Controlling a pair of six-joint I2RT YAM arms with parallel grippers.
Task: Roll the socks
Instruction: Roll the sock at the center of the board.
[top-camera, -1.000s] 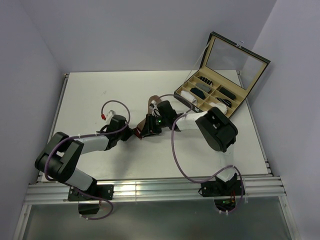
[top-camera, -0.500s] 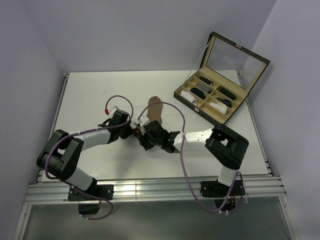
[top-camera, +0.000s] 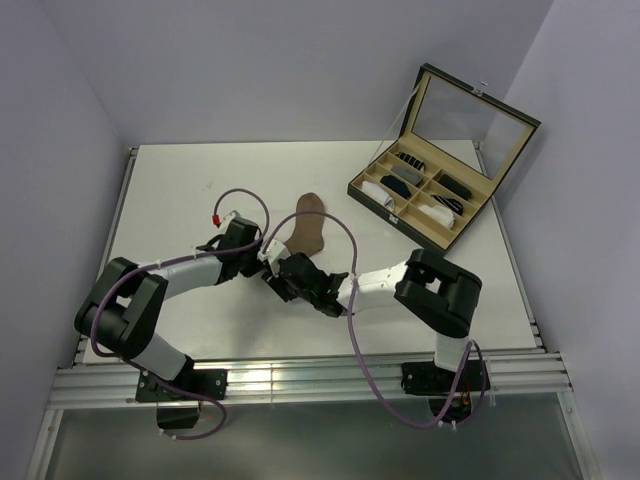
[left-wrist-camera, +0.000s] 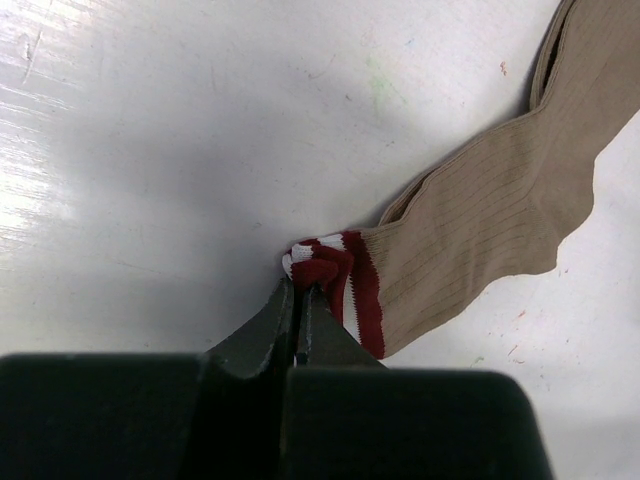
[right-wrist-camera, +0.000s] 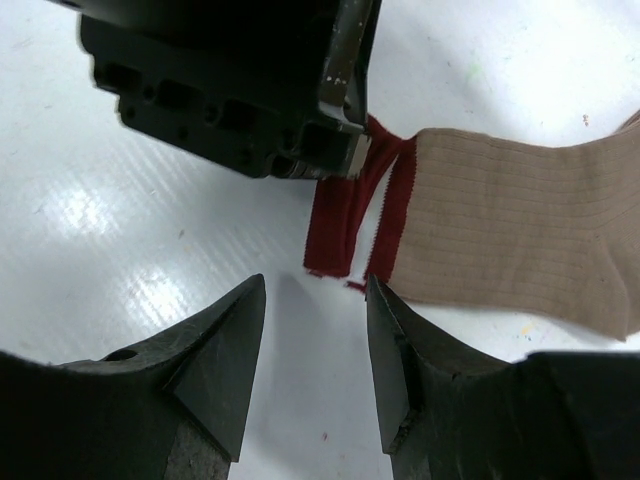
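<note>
Black box (top-camera: 462, 112) well beyond tan sock (top-camera: 308, 225)

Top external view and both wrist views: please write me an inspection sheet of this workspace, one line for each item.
Surface: white table, with small marks and scuffs.
Job's things: one tan sock lies flat, and its red-and-white cuff is bunched. White socks are seen in the open box.
Clutter: an open box at the back right holds small sock rolls.
Grippers: the left gripper is shut on the cuff. The right gripper is open just before the cuff and holds nothing.
Cables: a purple cable loops above each arm, left and right. Neither lies on the sock.
Surroundings: plain pale walls, and a metal rail along the near edge.
</note>
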